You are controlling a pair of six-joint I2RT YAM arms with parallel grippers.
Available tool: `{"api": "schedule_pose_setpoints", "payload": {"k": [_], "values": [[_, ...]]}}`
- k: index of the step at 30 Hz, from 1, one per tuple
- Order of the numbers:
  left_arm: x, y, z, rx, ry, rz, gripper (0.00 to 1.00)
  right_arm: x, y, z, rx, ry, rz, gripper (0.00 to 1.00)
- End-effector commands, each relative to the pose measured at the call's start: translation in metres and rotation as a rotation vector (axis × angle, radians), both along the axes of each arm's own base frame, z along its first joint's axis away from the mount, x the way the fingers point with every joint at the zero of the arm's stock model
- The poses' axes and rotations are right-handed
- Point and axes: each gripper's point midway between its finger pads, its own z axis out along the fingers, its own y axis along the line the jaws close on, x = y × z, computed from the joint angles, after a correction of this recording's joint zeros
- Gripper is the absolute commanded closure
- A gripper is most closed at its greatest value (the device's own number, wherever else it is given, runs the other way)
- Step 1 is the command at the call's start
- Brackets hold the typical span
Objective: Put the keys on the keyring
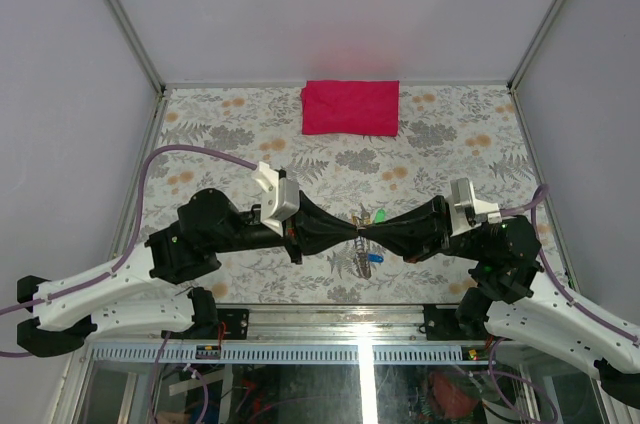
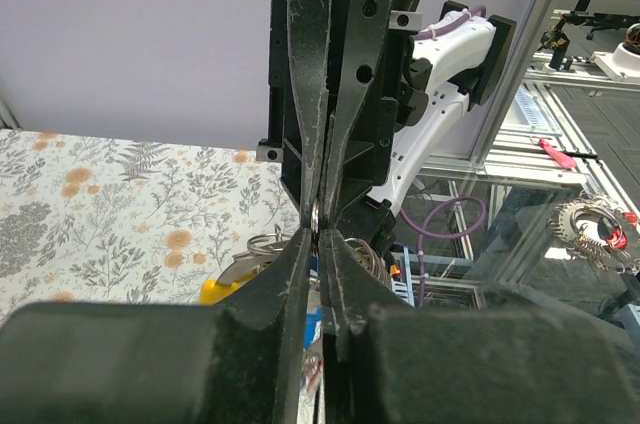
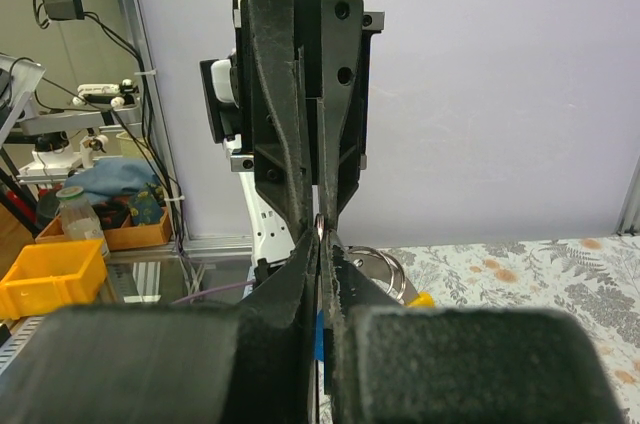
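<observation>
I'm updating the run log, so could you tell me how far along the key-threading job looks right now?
Mid-job, I'd judge. In hand: the left gripper and right gripper are both shut, tip to tip above the table, with the keyring pinched where they meet. The keys, with green, blue and yellow tags, cluster right there; whether any is already threaded is hidden. Left: finishing the threading and letting go.

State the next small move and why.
Probably opening the right gripper to leave the thin silvery wire keyring in the left gripper: the two meet tip to tip, both shut on that ring, with a yellow-tagged key and a blue-tagged key beneath.
</observation>
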Motion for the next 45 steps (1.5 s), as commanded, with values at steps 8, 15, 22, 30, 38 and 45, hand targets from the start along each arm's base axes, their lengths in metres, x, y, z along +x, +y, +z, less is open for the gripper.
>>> {"api": "schedule_pose_setpoints", "payload": {"k": [8, 15, 22, 30, 38, 45], "values": [[-0.006, 0.002, 0.016, -0.035, -0.02, -0.026, 1.0, -0.01, -0.016, 0.045, 0.118, -0.088, -0.011, 1.0], [-0.009, 0.005, 0.015, 0.027, -0.015, -0.04, 1.0, -0.009, -0.017, 0.038, 0.043, -0.112, -0.035, 0.91], [-0.012, 0.009, 0.002, 0.15, -0.007, -0.058, 1.0, -0.01, -0.02, 0.02, -0.09, -0.124, -0.051, 0.74], [-0.008, 0.009, -0.005, 0.251, -0.017, -0.045, 1.0, -0.004, -0.021, 0.008, -0.203, -0.101, -0.078, 0.69], [0.002, 0.005, -0.016, 0.357, -0.023, -0.019, 1.0, -0.01, -0.014, -0.001, -0.301, -0.091, -0.013, 0.63], [0.003, 0.002, -0.015, 0.363, -0.032, -0.023, 1.0, -0.008, -0.008, -0.01, -0.334, -0.07, 0.005, 0.62]]}}
